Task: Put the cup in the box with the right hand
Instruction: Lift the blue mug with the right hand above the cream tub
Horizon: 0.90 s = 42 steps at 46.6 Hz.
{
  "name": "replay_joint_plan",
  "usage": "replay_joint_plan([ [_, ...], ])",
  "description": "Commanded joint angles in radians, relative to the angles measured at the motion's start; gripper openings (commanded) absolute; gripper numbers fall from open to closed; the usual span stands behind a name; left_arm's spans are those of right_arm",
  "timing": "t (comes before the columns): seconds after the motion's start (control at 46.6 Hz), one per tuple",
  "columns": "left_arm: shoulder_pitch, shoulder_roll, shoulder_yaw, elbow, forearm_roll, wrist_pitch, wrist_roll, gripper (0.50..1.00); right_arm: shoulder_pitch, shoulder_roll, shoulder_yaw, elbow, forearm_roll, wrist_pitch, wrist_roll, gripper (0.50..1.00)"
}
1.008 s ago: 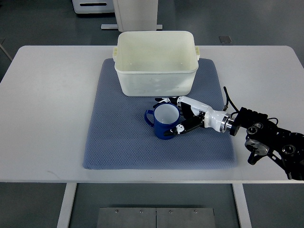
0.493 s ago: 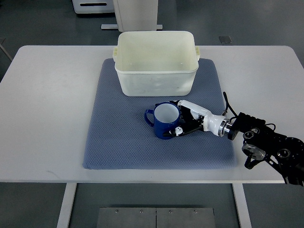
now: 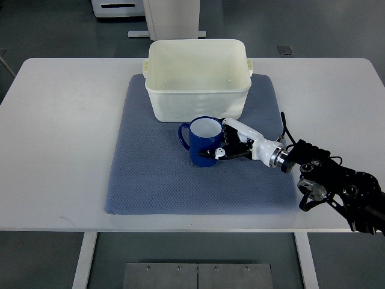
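A blue cup (image 3: 201,139) with a white inside and its handle to the left is upright just in front of the cream box (image 3: 198,78), over the blue-grey mat (image 3: 150,174). My right hand (image 3: 224,143) is shut on the cup, white fingers (image 3: 230,128) wrapped round its right side and the thumb across its front. The cup is close to the box's front wall. The box is empty inside. The right arm's black wrist (image 3: 325,180) comes in from the lower right. The left arm is out of view.
The mat lies on a white table (image 3: 60,132). The box stands at the mat's far edge, with small handles on both sides. White equipment (image 3: 156,15) stands on the floor beyond the table.
The right hand has closed on the cup and moved it slightly nearer the box's front wall. The arm has followed leftward.
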<state>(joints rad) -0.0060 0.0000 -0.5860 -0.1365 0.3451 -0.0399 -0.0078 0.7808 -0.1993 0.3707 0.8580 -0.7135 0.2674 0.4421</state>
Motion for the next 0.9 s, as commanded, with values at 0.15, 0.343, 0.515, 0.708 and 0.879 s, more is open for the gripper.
replay_joint_plan([
  [0.15, 0.0, 0.0, 0.0, 0.0, 0.0, 0.0, 0.0, 1.0, 0.043, -0.094, 0.042, 0.088, 0.02, 0.064, 0.001, 0.5],
  [0.343, 0.0, 0.0, 0.0, 0.0, 0.0, 0.0, 0.0, 1.0, 0.078, -0.135, 0.1, 0.122, 0.022, 0.111, -0.016, 0.5],
  [0.515, 0.0, 0.0, 0.0, 0.0, 0.0, 0.0, 0.0, 1.0, 0.124, -0.14, 0.172, 0.119, 0.025, 0.118, -0.078, 0.5],
  [0.708, 0.0, 0.0, 0.0, 0.0, 0.0, 0.0, 0.0, 1.0, 0.182, -0.137, 0.229, 0.078, 0.062, 0.107, -0.154, 0.5],
  [0.879, 0.0, 0.0, 0.0, 0.0, 0.0, 0.0, 0.0, 1.0, 0.221, -0.121, 0.238, 0.009, 0.065, 0.073, -0.192, 0.5],
])
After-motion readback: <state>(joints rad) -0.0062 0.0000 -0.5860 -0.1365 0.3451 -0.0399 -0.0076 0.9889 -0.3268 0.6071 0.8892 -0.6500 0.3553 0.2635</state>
